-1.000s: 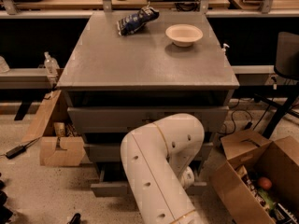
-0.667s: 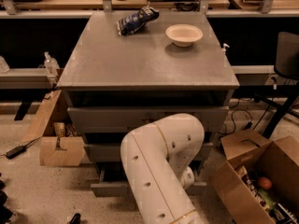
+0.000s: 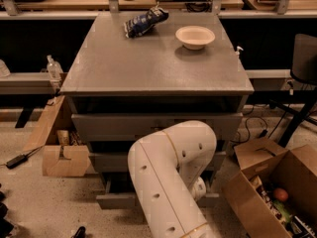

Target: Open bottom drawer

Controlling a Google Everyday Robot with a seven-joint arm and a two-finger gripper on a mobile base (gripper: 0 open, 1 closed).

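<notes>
Down low at the front of the grey table (image 3: 158, 66), the robot's white arm (image 3: 166, 177) bends in a thick elbow and covers the middle of the lower drawer fronts. The tool is hidden behind that bend, somewhere in front of the lowest drawers; apart or together, cannot tell.

Bottom drawer (image 3: 117, 201): lowest of three, just above the floor. Only the two ends of its slim grey front show, one on each side of the arm. Knob hidden. A dark gap lies between this front and the drawer above. How far out it stands, cannot tell.

Middle drawer (image 3: 109, 161): grey front, left part and right end visible, the middle behind the arm. Top drawer (image 3: 148, 125): wide grey front, shown nearly whole, the arm's elbow overlapping its lower edge.

Table top: a crumpled blue snack bag (image 3: 145, 21) near the far edge, left of centre. A pale shallow bowl (image 3: 195, 36) to its right, upright, apart from the bag.

Floor, speckled. Left of the table, a cardboard box (image 3: 62, 158), with a clear pump bottle (image 3: 53, 67) on a ledge above it. Right of the table, an open cardboard box (image 3: 280, 192) with mixed items inside, too small to name. A dark chair (image 3: 303, 58) at the right edge. A wooden bench (image 3: 59, 4) with cables runs behind.
</notes>
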